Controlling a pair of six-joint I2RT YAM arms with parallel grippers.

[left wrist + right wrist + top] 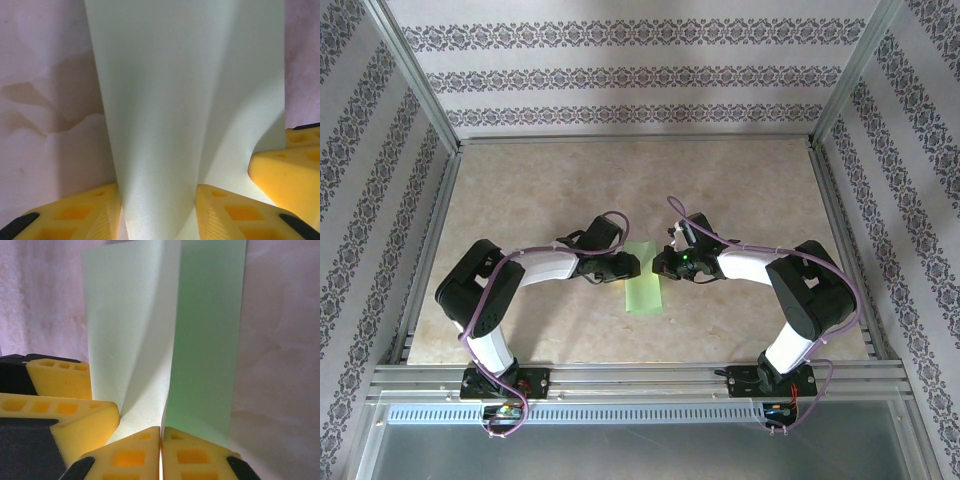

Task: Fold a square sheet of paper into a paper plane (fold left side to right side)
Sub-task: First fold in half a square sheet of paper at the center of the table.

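Left fingers (85,212): part open, straddling raised hump of square sheet of paper (644,292). Sheet at desk (540,190) centre, long axis 12–6 o'clock, lying at 3 o'clock of left fingers and 9 o'clock of right fingers (192,452). Right fingers: closed together, pinching lifted flap edge. Both arms equally near.

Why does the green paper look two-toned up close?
Right wrist view: the folded square sheet of paper has one flap deep green, seemingly shaded, and the other pale and lit. Left wrist view: it looks washed out, with soft shadows along its curves. Top external view: unevenly lit.
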